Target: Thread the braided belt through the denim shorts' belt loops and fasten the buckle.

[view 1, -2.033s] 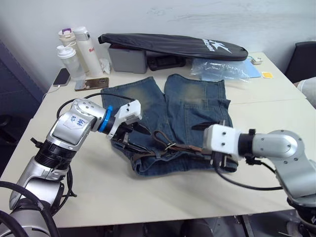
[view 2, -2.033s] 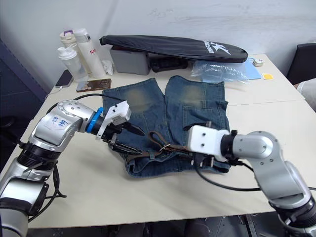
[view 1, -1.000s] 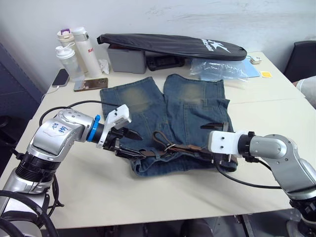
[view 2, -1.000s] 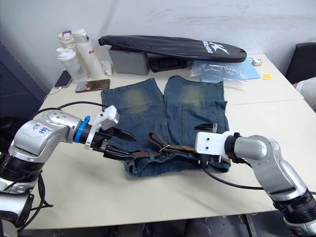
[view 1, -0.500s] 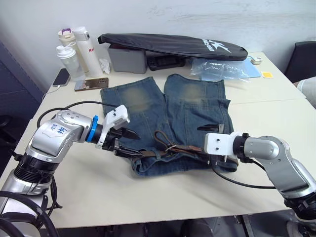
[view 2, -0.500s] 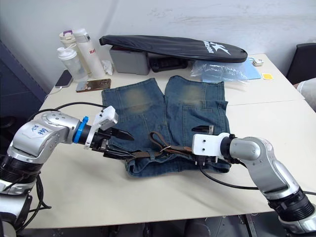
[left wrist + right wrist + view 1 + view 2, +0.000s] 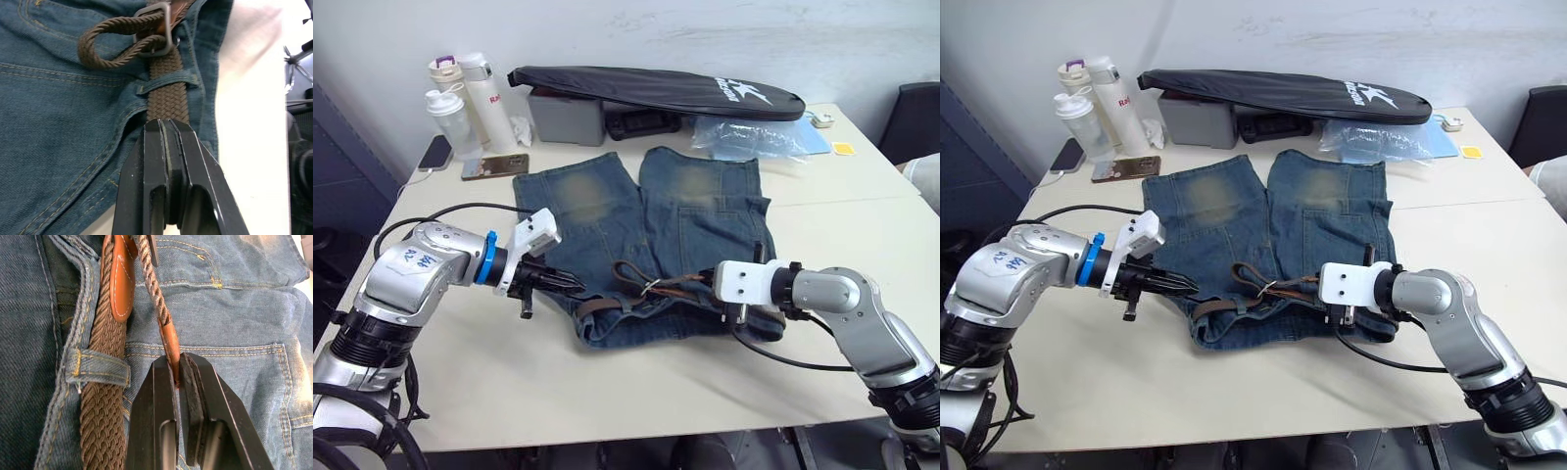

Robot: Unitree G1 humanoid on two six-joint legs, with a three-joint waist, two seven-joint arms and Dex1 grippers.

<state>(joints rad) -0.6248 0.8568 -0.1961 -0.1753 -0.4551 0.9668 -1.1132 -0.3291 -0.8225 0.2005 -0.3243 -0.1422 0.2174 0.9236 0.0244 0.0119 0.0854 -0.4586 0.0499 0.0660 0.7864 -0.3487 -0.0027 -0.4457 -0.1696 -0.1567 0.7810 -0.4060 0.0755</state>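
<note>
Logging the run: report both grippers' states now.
Left gripper: shut empty above the braided belt, just short of a belt loop.
Right gripper: shut on the braided belt's tan end.

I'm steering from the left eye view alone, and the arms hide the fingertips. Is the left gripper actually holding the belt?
Observer: No. The left gripper is shut empty above the belt, right beside a belt loop that the belt runs under.
Operator: And the right one?
Observer: The right gripper is shut on the belt's tan tip.
Operator: Is the buckle done up?
Observer: The belt passes through the buckle in a slack bend; I cannot tell whether the prong is engaged.
</note>
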